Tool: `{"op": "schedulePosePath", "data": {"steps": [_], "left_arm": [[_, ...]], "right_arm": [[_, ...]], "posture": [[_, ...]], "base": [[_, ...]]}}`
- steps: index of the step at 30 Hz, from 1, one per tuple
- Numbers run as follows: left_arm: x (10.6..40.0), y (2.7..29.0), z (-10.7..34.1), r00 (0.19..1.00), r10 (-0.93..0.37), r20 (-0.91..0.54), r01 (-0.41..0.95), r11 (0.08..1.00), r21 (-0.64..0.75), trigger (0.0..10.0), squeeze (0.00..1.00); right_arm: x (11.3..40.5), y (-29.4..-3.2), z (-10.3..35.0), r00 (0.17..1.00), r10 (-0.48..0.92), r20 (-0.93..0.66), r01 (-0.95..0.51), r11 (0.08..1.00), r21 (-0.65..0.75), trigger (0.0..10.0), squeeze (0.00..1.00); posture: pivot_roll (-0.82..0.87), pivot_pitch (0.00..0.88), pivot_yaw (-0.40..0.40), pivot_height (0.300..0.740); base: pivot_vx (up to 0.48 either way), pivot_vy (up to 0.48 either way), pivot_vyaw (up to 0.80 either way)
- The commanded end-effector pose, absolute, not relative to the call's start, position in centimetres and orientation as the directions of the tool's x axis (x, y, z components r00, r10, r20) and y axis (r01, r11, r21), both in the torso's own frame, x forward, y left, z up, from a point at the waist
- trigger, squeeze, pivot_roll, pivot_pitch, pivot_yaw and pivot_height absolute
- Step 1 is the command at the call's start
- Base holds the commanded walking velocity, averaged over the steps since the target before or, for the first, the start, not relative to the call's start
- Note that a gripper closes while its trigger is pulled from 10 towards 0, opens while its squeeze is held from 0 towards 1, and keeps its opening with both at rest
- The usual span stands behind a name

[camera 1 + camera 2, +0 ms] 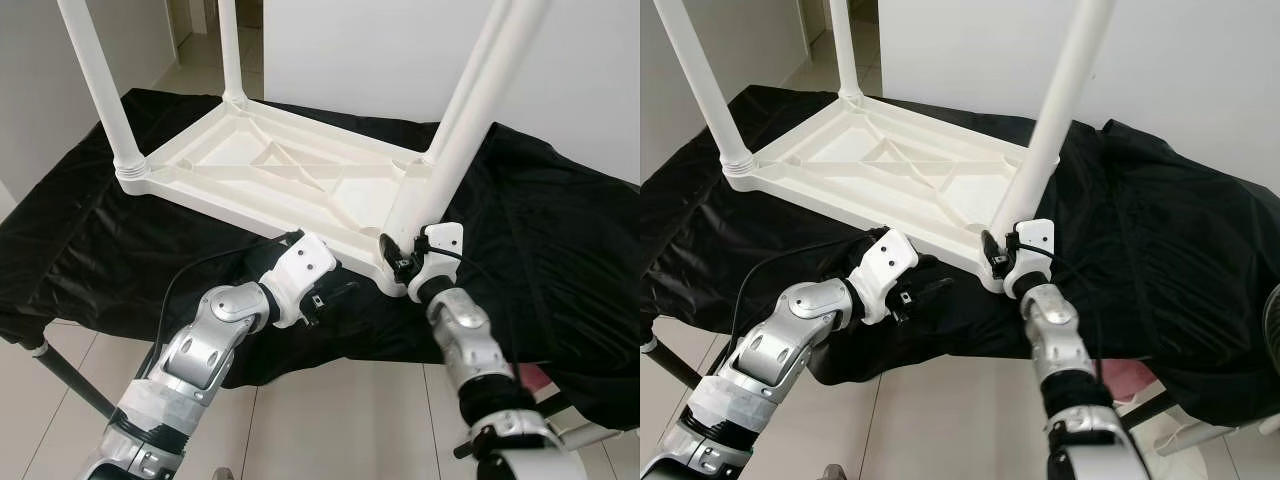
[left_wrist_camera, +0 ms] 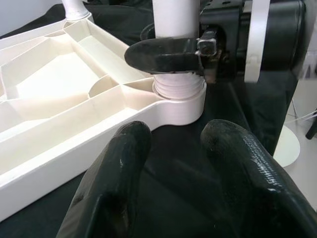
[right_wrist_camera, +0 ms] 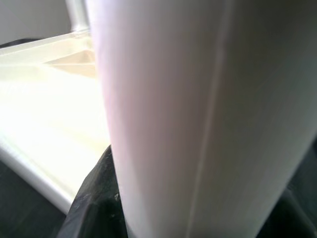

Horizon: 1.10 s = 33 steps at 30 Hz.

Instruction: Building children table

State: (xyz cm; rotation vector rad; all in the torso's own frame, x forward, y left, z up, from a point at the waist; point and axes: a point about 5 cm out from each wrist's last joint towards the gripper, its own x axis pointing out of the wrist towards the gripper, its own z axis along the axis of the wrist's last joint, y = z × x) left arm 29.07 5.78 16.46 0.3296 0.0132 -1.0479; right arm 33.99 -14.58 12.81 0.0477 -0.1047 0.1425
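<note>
Tabletop (image 1: 270,165): white plastic, lying upside down on the black cloth (image 1: 560,250), ribbed underside facing up, its long side running along the cloth's near edge.
Legs: white tubes standing up from the corners; far-left leg (image 1: 100,85) and far-back leg (image 1: 230,50) sitting in their sockets.
Near-right leg (image 1: 1055,120): leaning slightly, its threaded foot sitting in the near-right corner socket (image 2: 181,101).
Right gripper (image 1: 405,262): clamping the near-right leg just above the socket; one black finger (image 2: 163,55) wrapping across the tube.
Left gripper (image 2: 173,163): fingers spread apart, hovering over the cloth just before that corner, holding nothing.
Edges: that corner is lying near the cloth's front edge, possibly overhanging a fold; hard to judge.
Open room: bare cloth stretching right of the tabletop; tiled floor (image 1: 330,420) below.
</note>
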Motion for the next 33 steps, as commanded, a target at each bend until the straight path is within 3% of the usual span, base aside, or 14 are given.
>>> {"op": "schedulePosePath", "data": {"steps": [1, 2, 4, 6, 11, 19, 20, 21, 32, 33], "left_arm": [[29.0, 5.6, 16.3, 0.509, -0.844, -0.167, 0.85, 0.462, 0.254, 10.0, 0.0], [29.0, 5.6, 16.3, 0.509, -0.844, -0.167, 0.85, 0.462, 0.254, 10.0, 0.0], [29.1, 5.6, 16.3, 0.508, -0.845, -0.167, 0.85, 0.461, 0.254, 10.0, 0.0], [29.1, 5.6, 16.3, 0.508, -0.845, -0.168, 0.851, 0.461, 0.254, 10.0, 0.0], [29.1, 5.5, 16.4, 0.508, -0.846, -0.164, 0.851, 0.463, 0.25, 10.0, 0.0], [29.0, 5.5, 16.4, 0.507, -0.846, -0.165, 0.852, 0.462, 0.247, 10.0, 0.0], [29.0, 5.6, 16.4, 0.508, -0.845, -0.165, 0.851, 0.463, 0.248, 10.0, 0.0], [28.9, 5.6, 16.4, 0.508, -0.845, -0.165, 0.851, 0.463, 0.247, 10.0, 0.0], [28.8, 5.5, 16.3, 0.507, -0.846, -0.164, 0.852, 0.463, 0.244, 10.0, 0.0], [28.8, 5.5, 16.4, 0.508, -0.846, -0.163, 0.851, 0.465, 0.244, 10.0, 0.0]], "right_arm": [[33.4, -14.8, 12.2, 0.995, 0.075, 0.072, -0.079, 0.995, 0.055, 10.0, 0.0], [33.4, -14.8, 12.2, 0.995, 0.075, 0.072, -0.079, 0.995, 0.055, 10.0, 0.0], [32.3, -13.2, 11.9, 0.994, -0.09, 0.068, 0.085, 0.994, 0.071, 10.0, 0.0], [32.1, -12.5, 11.7, 0.989, -0.14, 0.043, 0.136, 0.986, 0.092, 10.0, 0.0], [32.0, -11.0, 12.0, 0.992, -0.122, 0.038, 0.116, 0.986, 0.123, 10.0, 0.0], [31.6, -11.7, 12.6, 0.987, -0.147, 0.059, 0.138, 0.982, 0.129, 10.0, 0.0], [31.4, -11.4, 12.8, 0.989, -0.131, 0.071, 0.12, 0.983, 0.139, 10.0, 0.88], [31.3, -11.1, 13.0, 0.992, -0.097, 0.081, 0.081, 0.982, 0.173, 10.0, 1.0], [31.3, -11.5, 13.6, 0.991, -0.033, 0.127, 0.012, 0.986, 0.168, 10.0, 1.0], [30.9, -12.1, 13.5, 0.99, 0.048, 0.133, -0.068, 0.987, 0.148, 10.0, 1.0]], "posture": [[0.02, 0.034, -0.07, 0.74], [0.02, 0.034, -0.07, 0.74], [0.02, 0.037, -0.071, 0.74], [0.02, 0.037, -0.071, 0.74], [0.02, 0.041, -0.069, 0.74], [0.02, 0.044, -0.068, 0.74], [0.02, 0.044, -0.068, 0.74], [0.02, 0.043, -0.07, 0.74], [0.02, 0.041, -0.076, 0.74], [0.02, 0.04, -0.074, 0.74]], "base": [[0.0, 0.0, 0.0], [0.0, 0.0, 0.0], [0.0, 0.0, 0.0], [0.0, 0.0, 0.0], [0.0, 0.0, 0.0], [0.0, 0.0, 0.0], [0.0, 0.0, 0.0], [0.0, 0.0, 0.0], [0.0, 0.0, 0.0], [0.0, 0.0, 0.0]]}}
